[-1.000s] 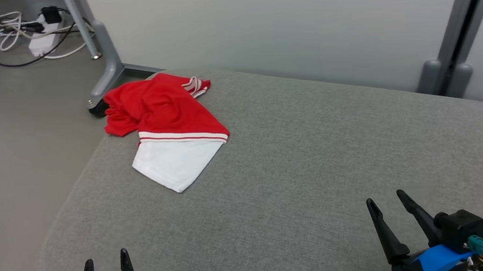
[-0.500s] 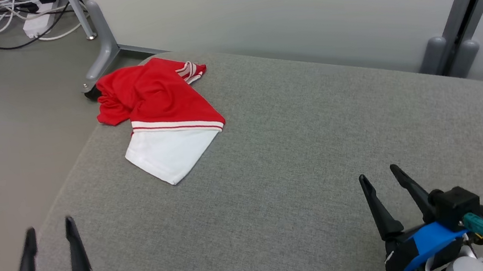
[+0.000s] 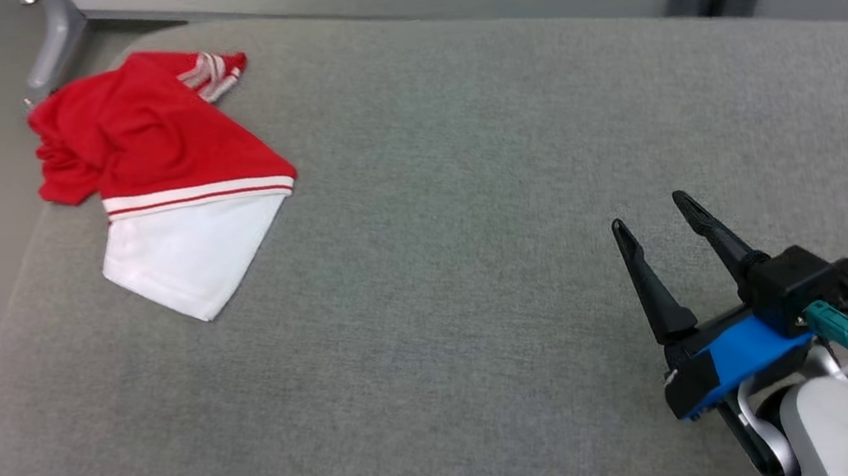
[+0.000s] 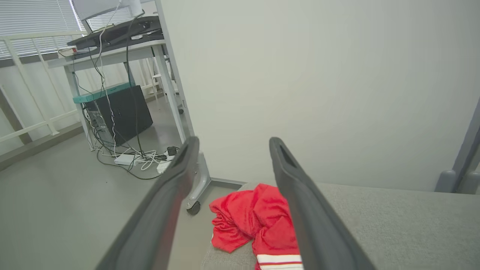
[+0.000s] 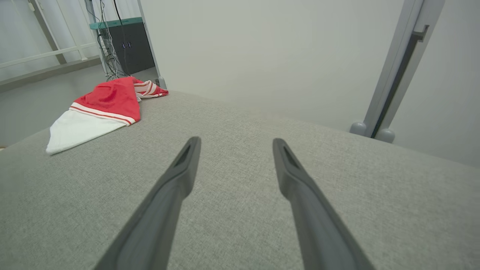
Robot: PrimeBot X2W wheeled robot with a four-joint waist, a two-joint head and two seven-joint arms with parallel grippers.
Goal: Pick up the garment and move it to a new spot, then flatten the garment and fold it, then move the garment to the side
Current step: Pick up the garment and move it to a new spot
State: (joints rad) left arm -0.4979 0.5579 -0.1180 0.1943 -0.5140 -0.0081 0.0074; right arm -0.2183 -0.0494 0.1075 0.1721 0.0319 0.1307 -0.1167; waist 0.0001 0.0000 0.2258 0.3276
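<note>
Grey woven-fabric padded surface [image 3: 466,182] is recorded across most of the head view, with a pale plain wall [image 4: 300,75] behind its far edge. Red-and-white knit garment [image 3: 157,167] is found crumpled at the far left corner of the surface. The red part is bunched toward the corner, the white panel is spread flat toward the near side, and a striped cuff is seen at the far end. Right gripper [image 3: 649,210] is observed low over the near right of the surface, well apart from the garment, fingers spread with nothing between them. Left gripper [image 4: 234,141] is held off the left edge, over the floor; its fingers are likewise parted and empty. Black caster [image 4: 193,208] of a grey desk leg is noted on the floor just beyond the garment's corner.
</note>
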